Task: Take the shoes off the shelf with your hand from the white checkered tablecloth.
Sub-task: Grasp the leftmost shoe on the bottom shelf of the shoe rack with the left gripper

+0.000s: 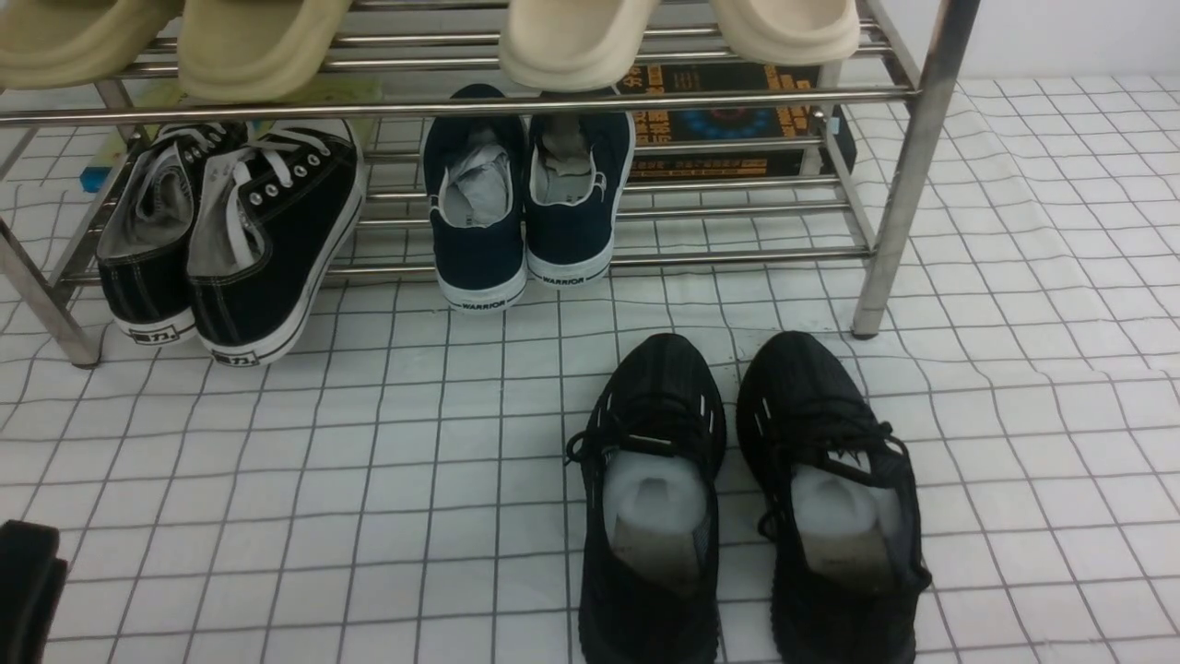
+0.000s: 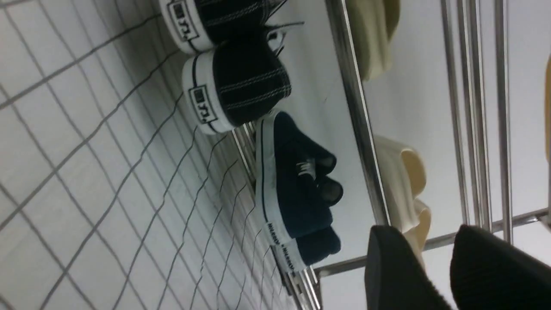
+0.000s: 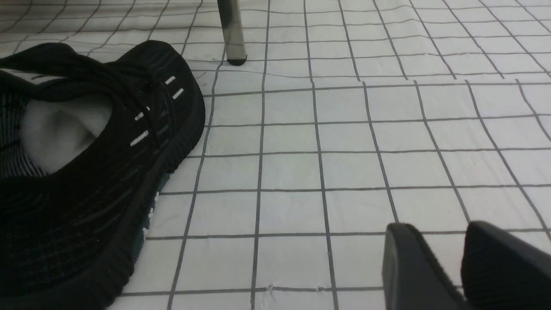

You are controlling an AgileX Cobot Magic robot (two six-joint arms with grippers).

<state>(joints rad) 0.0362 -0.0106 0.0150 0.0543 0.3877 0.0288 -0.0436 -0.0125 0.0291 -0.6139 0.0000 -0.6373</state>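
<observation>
Sneakers (image 1: 277,231), black canvas, sit at the left end of the shelf's (image 1: 908,166) lower tier, heels jutting out above the checkered tablecloth (image 1: 369,480), beside a navy pair (image 1: 479,249). Left gripper (image 2: 424,234) empty, fingers seemingly slightly parted. Right gripper (image 3: 434,230) likewise, near black knit shoes (image 1: 811,397).

"WARRIOR" — on the white heel strips of the navy shoes (image 1: 481,251) — other labels illegible
</observation>
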